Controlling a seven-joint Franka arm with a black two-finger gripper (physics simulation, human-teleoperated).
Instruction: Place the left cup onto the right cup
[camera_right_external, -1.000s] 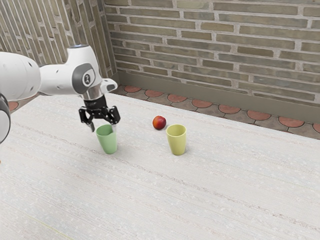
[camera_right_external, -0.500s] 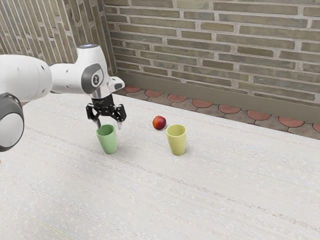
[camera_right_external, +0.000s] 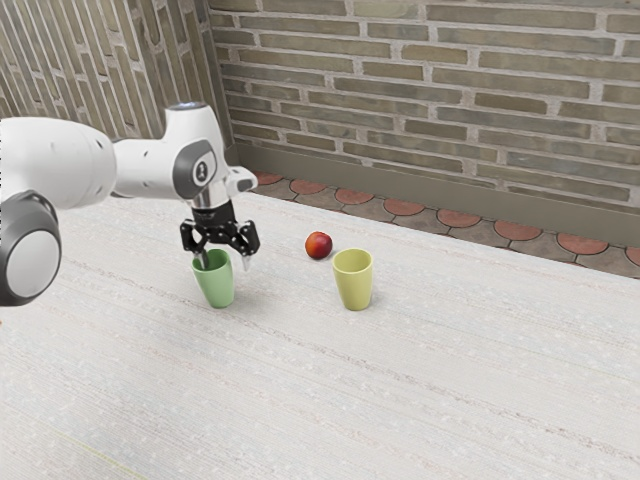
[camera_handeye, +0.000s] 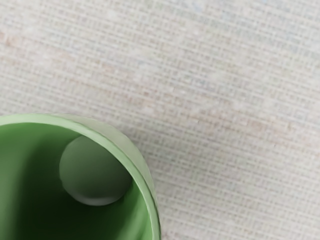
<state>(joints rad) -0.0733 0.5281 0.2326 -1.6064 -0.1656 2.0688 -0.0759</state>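
Exterior view: black gripper (camera_right_external: 223, 262) spread wide at rim of green cup (camera_right_external: 215, 283), gripping nothing. Green cup upright on table (camera_right_external: 400, 400). Yellow cup (camera_right_external: 352, 279) at its 3 o'clock, well apart. Red apple (camera_right_external: 319, 245) at yellow cup's 11 o'clock. Wrist view adds look straight down into green cup: round base (camera_handeye: 94, 172), empty interior.

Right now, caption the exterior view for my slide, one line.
Open claw at the green cup's rim; yellow cup and red apple stand apart on the table.
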